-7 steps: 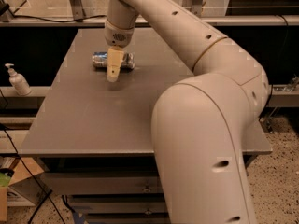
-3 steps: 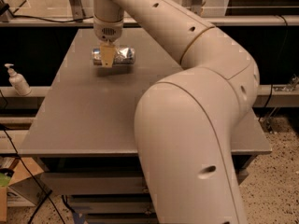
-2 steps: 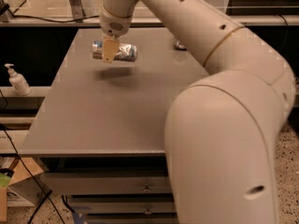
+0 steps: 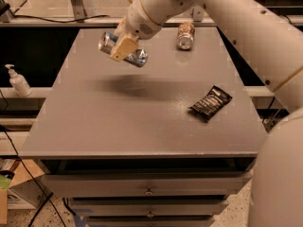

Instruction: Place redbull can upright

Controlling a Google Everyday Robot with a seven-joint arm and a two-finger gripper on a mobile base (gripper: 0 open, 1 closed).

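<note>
Clenched tight across the middle of the redbull can (image 4: 138,57) by the gripper (image 4: 124,48), with a silver end showing on either side of the jaws and the can tilted, nearly lying flat. Lifted clear of the table (image 4: 118,126) since a second ago, leaving only a shadow below the jaws, the brownish can (image 4: 185,36) beyond them and the black snack packet (image 4: 210,102) well apart. Pickup apparently done; still to turn upright and set down.

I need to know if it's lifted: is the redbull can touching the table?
Apart. The camera view shows the redbull can held sideways in the gripper, above the table, with its shadow lying separately on the tabletop below.
</note>
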